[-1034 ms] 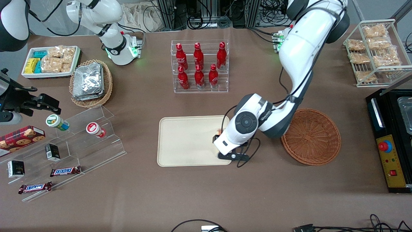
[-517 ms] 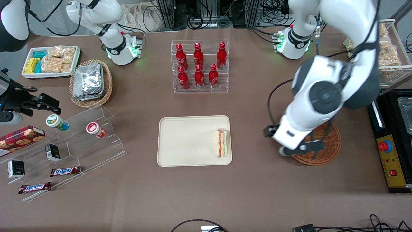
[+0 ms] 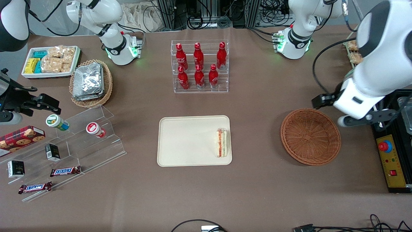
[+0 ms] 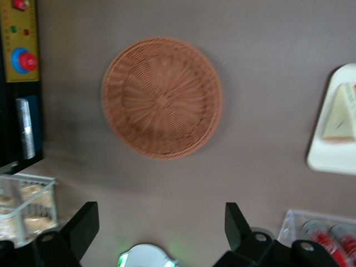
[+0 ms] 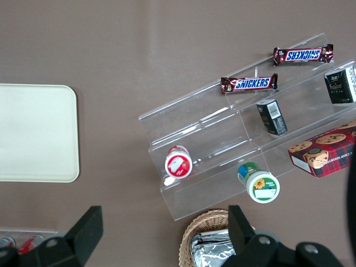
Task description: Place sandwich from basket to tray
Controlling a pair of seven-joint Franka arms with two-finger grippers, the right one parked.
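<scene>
Cream-beige plastic, rectangular with rounded corners and a low rim, the tray (image 3: 190, 141) carries the small clear-wrapped triangular sandwich (image 3: 221, 142), white bread with orange-red and green filling. It lies just inside the tray's short edge that faces the round reddish-brown woven wicker basket (image 3: 310, 136). Its long axis runs along that short edge, with the striped cut side facing up. The basket holds nothing, so by the look of things the placing is done.

Taking the basket as the landmark, the tray and sandwich lie toward the parked arm's end of the table from it, with bare brown table between. The left arm's gripper (image 3: 365, 120) hangs raised just past the basket's rim toward the working arm's end, over the edge of the black control box with the red button (image 3: 385, 146). So the sandwich is well apart from the gripper, with the whole basket between them. In the left wrist view the gripper (image 4: 161, 225) shows its two dark fingers (image 4: 83, 225) spread wide with nothing between them; the picture is soft, but the gap seems plain.

Any coming move is probably only a retreat. The brown table (image 3: 257, 106) around the basket is flat and free. The tight side is the control box and the wire rack of beige snack packets (image 4: 25, 208) close by the arm
</scene>
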